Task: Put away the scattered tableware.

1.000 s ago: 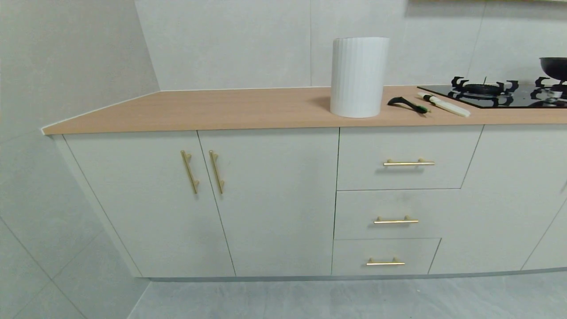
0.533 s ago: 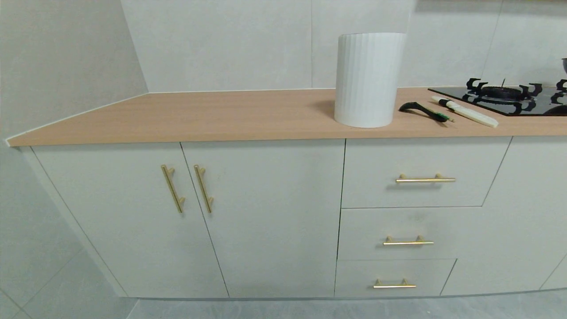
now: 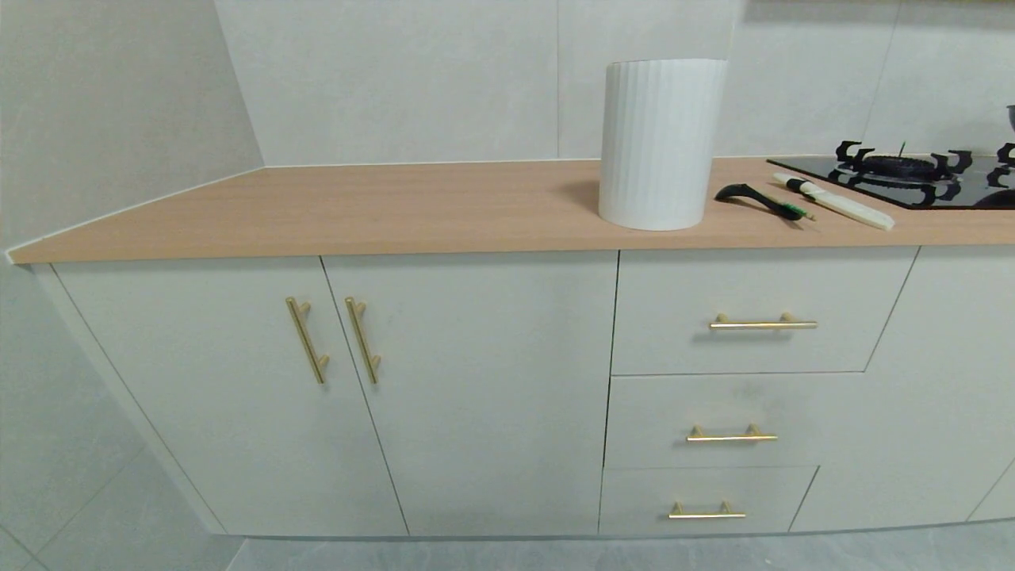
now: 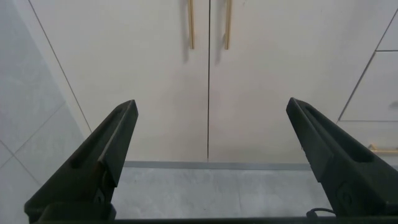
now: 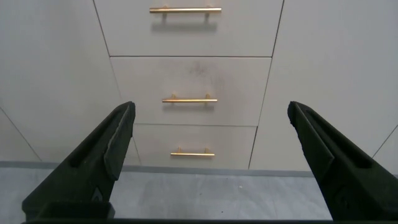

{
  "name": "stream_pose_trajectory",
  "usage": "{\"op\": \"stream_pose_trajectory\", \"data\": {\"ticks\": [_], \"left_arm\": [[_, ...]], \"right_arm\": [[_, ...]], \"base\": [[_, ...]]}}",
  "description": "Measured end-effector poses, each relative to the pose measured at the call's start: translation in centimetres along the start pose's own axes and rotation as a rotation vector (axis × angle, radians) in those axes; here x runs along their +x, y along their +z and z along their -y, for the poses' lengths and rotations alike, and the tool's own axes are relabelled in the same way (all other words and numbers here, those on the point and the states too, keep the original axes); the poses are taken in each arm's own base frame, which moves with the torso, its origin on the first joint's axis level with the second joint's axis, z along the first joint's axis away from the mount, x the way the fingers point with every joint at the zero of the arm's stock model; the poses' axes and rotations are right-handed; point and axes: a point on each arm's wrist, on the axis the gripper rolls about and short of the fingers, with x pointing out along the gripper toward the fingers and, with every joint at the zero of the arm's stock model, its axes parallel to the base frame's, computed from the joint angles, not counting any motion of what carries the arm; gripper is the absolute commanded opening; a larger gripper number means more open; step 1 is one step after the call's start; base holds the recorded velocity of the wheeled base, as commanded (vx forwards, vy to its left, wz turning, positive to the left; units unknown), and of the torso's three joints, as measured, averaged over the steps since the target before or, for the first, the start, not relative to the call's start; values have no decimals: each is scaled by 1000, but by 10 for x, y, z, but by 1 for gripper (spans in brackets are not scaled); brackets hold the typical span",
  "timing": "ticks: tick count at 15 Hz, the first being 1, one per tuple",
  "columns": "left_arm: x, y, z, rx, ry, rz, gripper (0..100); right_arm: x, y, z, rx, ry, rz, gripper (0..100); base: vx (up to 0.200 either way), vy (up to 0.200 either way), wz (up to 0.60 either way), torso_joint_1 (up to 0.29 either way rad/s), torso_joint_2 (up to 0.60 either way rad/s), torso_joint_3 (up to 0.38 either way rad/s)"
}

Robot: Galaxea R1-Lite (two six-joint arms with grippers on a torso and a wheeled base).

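Observation:
On the wooden countertop (image 3: 357,206) stands a tall white ribbed container (image 3: 660,143). To its right lie a black-handled utensil with a green tip (image 3: 757,199) and a cream-coloured knife-like piece (image 3: 833,201). My left gripper (image 4: 208,124) is open, low down and facing the double cabinet doors (image 4: 208,74). My right gripper (image 5: 210,127) is open too, held low in front of the drawer stack (image 5: 189,81). Nothing is between either pair of fingers.
A black gas hob (image 3: 912,170) sits at the counter's far right. Below the counter are two doors with gold handles (image 3: 333,339) and three drawers with gold handles (image 3: 761,323). Tiled walls close off the left side and back; grey floor lies below.
The head camera has come closer and shifted, so the whole scene sits lower and larger than a second ago. Nothing on the counter has moved.

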Motion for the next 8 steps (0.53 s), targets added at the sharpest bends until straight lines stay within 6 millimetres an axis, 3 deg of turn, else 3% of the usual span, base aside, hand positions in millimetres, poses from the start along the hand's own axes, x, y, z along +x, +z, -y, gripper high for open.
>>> {"op": "stream_pose_trajectory", "data": {"ticks": [4,6,8], "left_arm": [[0,0,0,0,0,0,100],[0,0,0,0,0,0,100],[0,0,0,0,0,0,100]], "right_arm": [[-2,7,0,-2,-2,23,100],[-10,35,0,40,17,102,100],[-9,47,-1,48,68,84,100]], "base": [[0,0,0,0,0,0],[0,0,0,0,0,0],[0,0,0,0,0,0]]}}
